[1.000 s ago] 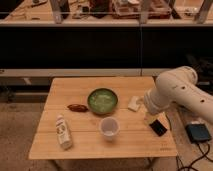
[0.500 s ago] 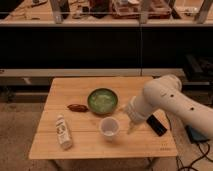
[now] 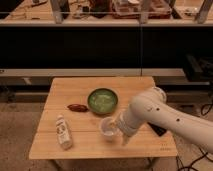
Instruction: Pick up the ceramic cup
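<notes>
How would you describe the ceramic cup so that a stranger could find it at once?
On the wooden table, look just nearer the camera than the green bowl. The cup is the small white round one beside the robot's tool, smaller than the bowl and not tall like the bottle.

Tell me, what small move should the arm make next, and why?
Probably ease the gripper closer onto the ceramic cup: it sits just beside the cup's rim, and the cup stands on the table, not yet lifted.
</notes>
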Motion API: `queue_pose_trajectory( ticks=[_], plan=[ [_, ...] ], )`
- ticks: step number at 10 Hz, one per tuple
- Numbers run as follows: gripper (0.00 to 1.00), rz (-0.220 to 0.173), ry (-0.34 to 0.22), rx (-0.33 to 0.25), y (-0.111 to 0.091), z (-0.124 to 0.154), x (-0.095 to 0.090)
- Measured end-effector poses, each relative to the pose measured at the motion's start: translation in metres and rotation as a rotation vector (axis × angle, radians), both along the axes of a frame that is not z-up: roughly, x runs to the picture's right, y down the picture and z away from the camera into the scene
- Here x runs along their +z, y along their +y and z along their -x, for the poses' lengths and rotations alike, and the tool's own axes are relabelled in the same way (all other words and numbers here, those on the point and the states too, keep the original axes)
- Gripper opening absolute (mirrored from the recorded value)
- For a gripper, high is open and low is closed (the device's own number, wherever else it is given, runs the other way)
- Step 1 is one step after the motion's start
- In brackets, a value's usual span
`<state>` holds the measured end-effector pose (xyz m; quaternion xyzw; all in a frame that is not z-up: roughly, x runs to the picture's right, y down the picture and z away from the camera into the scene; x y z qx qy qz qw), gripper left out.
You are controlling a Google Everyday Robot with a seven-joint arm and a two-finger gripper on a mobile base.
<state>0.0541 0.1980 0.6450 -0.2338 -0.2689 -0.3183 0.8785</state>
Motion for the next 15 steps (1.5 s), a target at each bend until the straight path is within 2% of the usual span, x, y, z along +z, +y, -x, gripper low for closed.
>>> queue_pose_trajectory(
  ticks=[3,6,10,11,12,14,15],
  plan=[
    [0.65,-0.025,0.044,-0.023,0.013,0.006,0.023],
    [0.65,-0.041,0.081,-0.017,0.015,0.018,0.047],
    [0.65,-0.022,0.148,0.009,0.017,0.016,0.081],
    [0.62,-0.005,0.157,0.026,0.018,0.017,0.088],
    [0.55,0.01,0.16,0.04,0.019,0.018,0.092],
    [0.38,0.034,0.16,0.064,0.019,0.02,0.097],
    [0.25,0.051,0.16,0.084,0.016,0.021,0.098]
  ],
)
